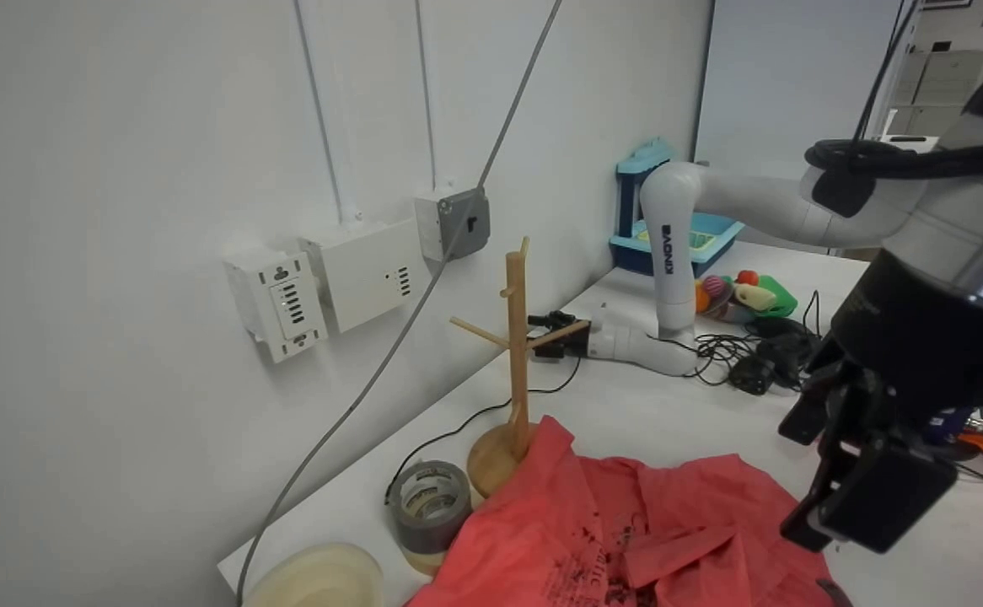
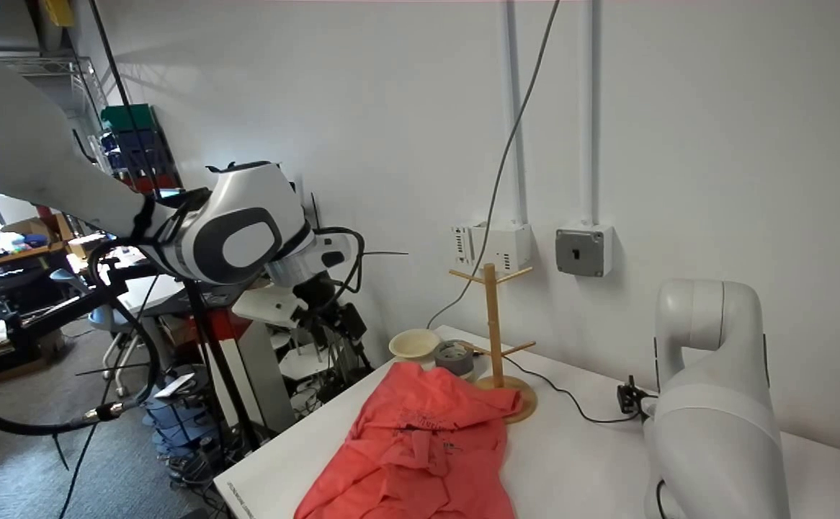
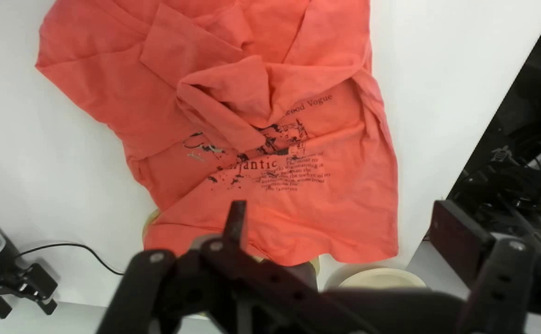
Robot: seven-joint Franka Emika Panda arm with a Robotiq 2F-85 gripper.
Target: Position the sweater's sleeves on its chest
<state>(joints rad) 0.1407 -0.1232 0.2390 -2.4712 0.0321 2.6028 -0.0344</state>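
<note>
If tidying the sleeves, take bearings from the wooden stand. Find the sweater spread on the table right beside that stand, with one corner seemingly lapping onto the stand's base. See the pincer held clear above the cloth, spread wide, with nothing between the fingers.

Judge the job well along: can pick out a folded strip, probably a sleeve, across the chest and partly over the print. Can't sort the second sleeve from the folds on the side away from the stand.

To finish well, come straight down on the strip, pinch only the top layer, lift low, straighten, lay flat without pulling towards the stand. Bite deeper and risk dragging the chest along. Keep off the stand's pegs.

Lettering: can read "Vogue" on the chest after a half-hidden "wood", then "antic" nearer the stand, with the start lost; can't make out most finer lines alongside. Read KINOVA on the white arm, apart from the stand. Note blurred lettering inside the tape roll beside the stand.
</note>
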